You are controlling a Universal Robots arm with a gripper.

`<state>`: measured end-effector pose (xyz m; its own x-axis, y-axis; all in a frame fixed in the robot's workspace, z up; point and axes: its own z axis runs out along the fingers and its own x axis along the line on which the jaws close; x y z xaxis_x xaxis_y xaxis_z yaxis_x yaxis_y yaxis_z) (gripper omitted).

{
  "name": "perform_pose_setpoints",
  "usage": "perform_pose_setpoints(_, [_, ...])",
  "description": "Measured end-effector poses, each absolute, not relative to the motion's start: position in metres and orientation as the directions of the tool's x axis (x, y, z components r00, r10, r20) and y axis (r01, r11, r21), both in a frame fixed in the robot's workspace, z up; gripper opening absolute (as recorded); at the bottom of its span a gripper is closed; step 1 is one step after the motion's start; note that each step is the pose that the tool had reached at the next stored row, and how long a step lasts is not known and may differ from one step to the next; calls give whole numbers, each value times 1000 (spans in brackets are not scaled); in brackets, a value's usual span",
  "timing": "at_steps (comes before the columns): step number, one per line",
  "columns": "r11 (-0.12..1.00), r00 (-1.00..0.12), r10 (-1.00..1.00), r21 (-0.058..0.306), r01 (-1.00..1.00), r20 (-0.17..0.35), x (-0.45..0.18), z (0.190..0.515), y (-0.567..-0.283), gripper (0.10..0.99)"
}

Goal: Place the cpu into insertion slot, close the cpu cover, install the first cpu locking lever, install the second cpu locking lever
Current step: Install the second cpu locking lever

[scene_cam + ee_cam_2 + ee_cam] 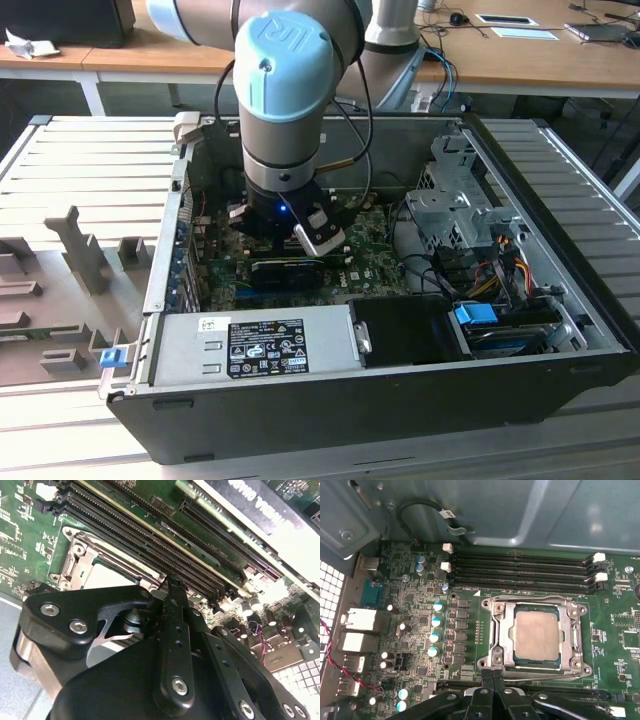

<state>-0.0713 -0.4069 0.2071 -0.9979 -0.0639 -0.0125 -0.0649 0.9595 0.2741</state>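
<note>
Cpu (536, 636): a small flat square chip with a dull silver-grey metal top, faintly smudged, a darker rim showing round its edge. In the first wrist view it lies flat inside the insertion slot, square to it.
Insertion slot (496, 611): a square socket with a bright metal rim and screws at its corners, set in the green motherboard (620, 630), just beside the long black memory slots (520, 572).
Cpu cover (572, 640): a thin metal frame with a large square window; it lies down flat over the socket, and the chip's top shows through the window.
Second wrist view: the same socket rim (82, 555) and a pale strip of the chip's top (107, 575) show past the black linkage.
Claw (492, 674): its two black fingertips (486, 676) are pressed together with nothing between them, their tips at the socket frame's near edge; whether they touch it I cannot tell.
Claw, second wrist view (172, 582): the finger's tip sits by the socket's corner next to the memory slots.
Arm: in the exterior view the claw (290, 262) reaches down into the open computer case (330, 420), over the board.
Case: it rests on a slatted grey worktop (80, 150).
</note>
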Motion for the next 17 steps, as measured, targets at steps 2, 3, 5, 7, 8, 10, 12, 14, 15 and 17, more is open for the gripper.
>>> perform_pose_setpoints(2, [958, -998, -64, 278, -65, -13, -71, 207, -407, 106])
perform_pose_setpoints(3, [958, -998, -64, 278, -65, -13, -71, 207, -407, 106])
perform_pose_setpoints(5, [958, -998, -64, 279, -65, -13, -71, 207, -407, 106])
perform_pose_setpoints(7, [958, -998, -64, 280, -65, -13, -71, 206, -407, 106])
perform_pose_setpoints(8, [958, -998, -64, 280, -65, -13, -71, 206, -407, 106])
perform_pose_setpoints(10, [958, -998, -64, 281, -65, -13, -71, 206, -407, 106])
perform_pose_setpoints(12, [956, -998, -64, 285, -65, -13, -71, 206, -407, 106])
perform_pose_setpoints(14, [956, -998, -64, 286, -65, -13, -71, 205, -407, 106])
perform_pose_setpoints(15, [956, -998, -64, 286, -65, -13, -71, 205, -407, 106])
perform_pose_setpoints(17, [956, -998, -64, 288, -65, -13, -71, 205, -407, 106])
